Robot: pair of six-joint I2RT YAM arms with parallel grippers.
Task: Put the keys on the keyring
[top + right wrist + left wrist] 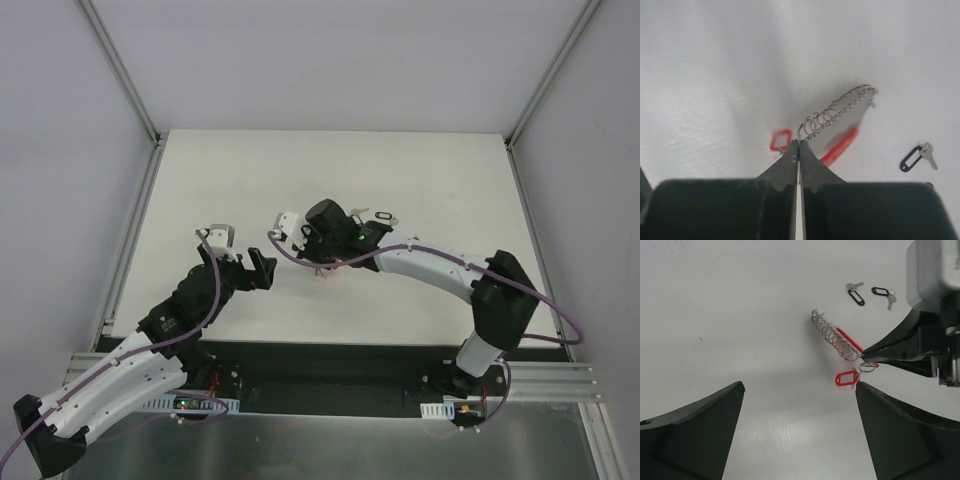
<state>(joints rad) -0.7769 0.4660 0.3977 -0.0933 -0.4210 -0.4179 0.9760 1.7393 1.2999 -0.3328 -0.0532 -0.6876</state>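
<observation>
The keyring (840, 111) hangs above the white table as a grey metal coil with a red arc (841, 146) beside it. My right gripper (799, 142) is shut on the wire end of the keyring (835, 337), fingertips pressed together. A red-tagged key (845, 378) lies just beside that pinched end; whether it is threaded on I cannot tell. Two black-tagged keys (856, 295) (882, 291) lie farther off. My left gripper (799, 390) hovers open near the red tag (781, 140) with nothing between its fingers (700, 430).
In the top view the two arms meet mid-table, the left gripper (262, 270) just left of the right gripper (322, 262). Loose keys (382, 215) lie behind the right wrist. Metal frame rails (130, 240) border the table.
</observation>
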